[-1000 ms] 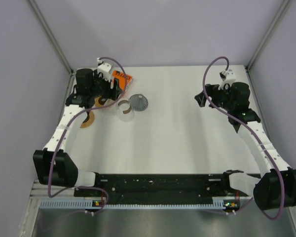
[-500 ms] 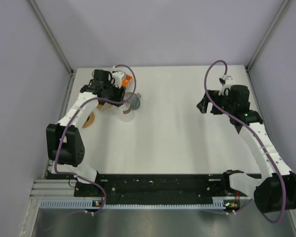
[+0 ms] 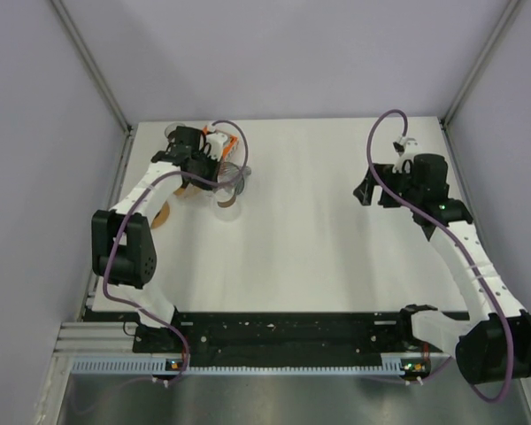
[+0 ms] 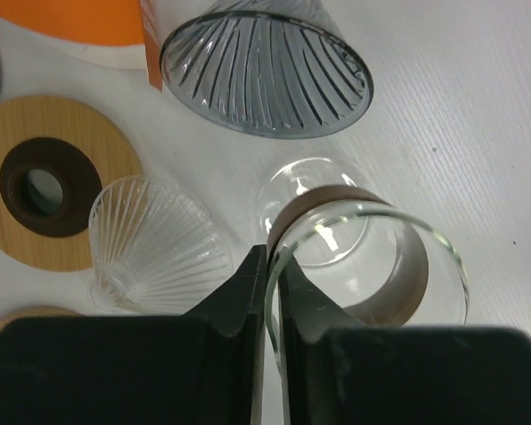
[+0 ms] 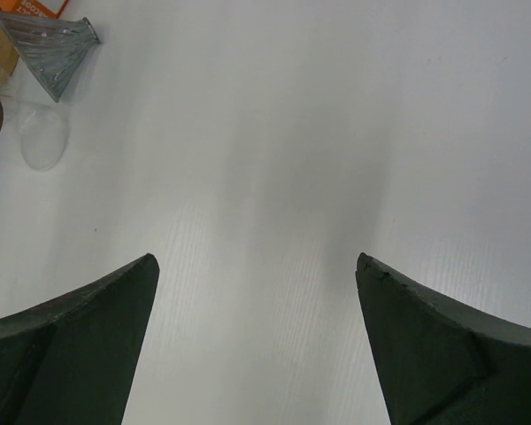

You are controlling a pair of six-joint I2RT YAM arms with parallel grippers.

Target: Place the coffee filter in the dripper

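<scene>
My left jaws are clamped on the rim of a glass carafe [image 4: 413,266] with a brown collar, the thin glass edge pinched between the 2 fingers. My right jaws stand wide apart with nothing between them, over bare white counter [image 5: 274,177] on the right side, well apart from the cluster of things. Just left of the carafe lies a clear ribbed dripper [image 4: 159,235], tipped on its side and not touching my fingers. Left of that lies a wooden ring [image 4: 97,150] with a dark centre, flat on the counter. Beyond the carafe a smoky grey dripper [image 4: 265,75] lies on its side, its mouth turned toward me. Farthest off is an orange box [image 4: 71,22], just behind the grey dripper. Where the coffee filter is, I cannot tell.
</scene>
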